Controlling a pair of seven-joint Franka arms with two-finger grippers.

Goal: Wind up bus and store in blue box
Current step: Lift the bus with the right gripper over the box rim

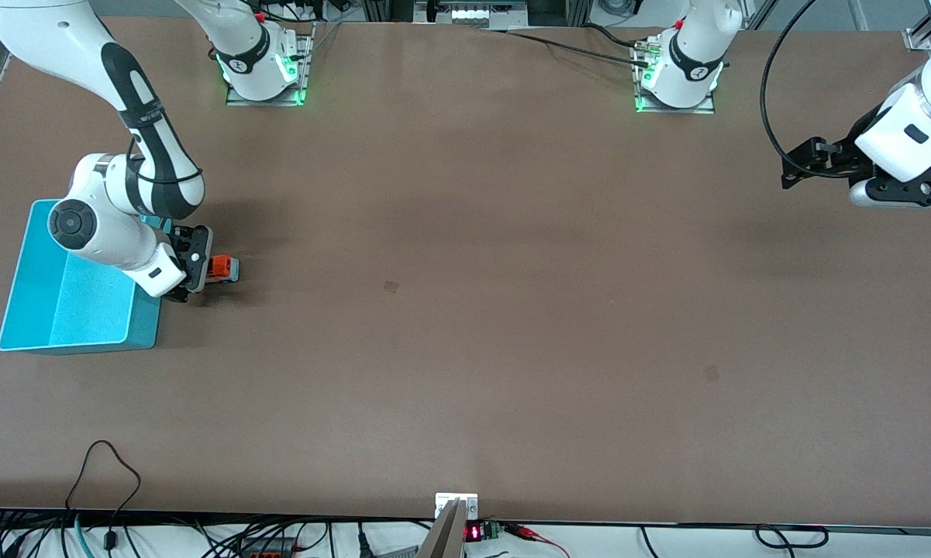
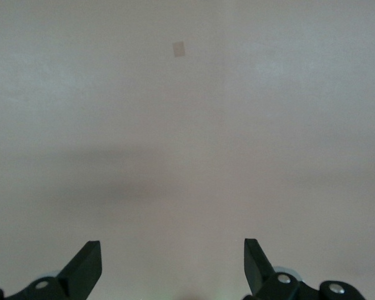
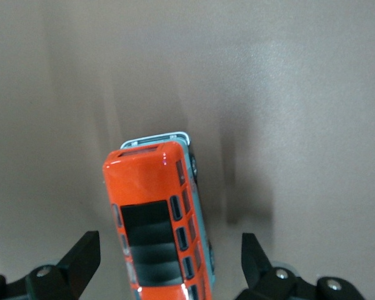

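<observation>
Here the right gripper [image 3: 165,262] is standing wide open astride the bus [image 3: 159,219], jaws clear of both flanks, just beside the blue box [image 1: 77,294]. Seemingly gripping comes next. The left gripper [image 2: 173,265] is waiting, open.

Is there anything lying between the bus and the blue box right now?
Only the right gripper: in the front view its open fingers straddle the bus on the table just beside the blue box. Nothing else lies there. The left gripper waits over the table's other end.
</observation>
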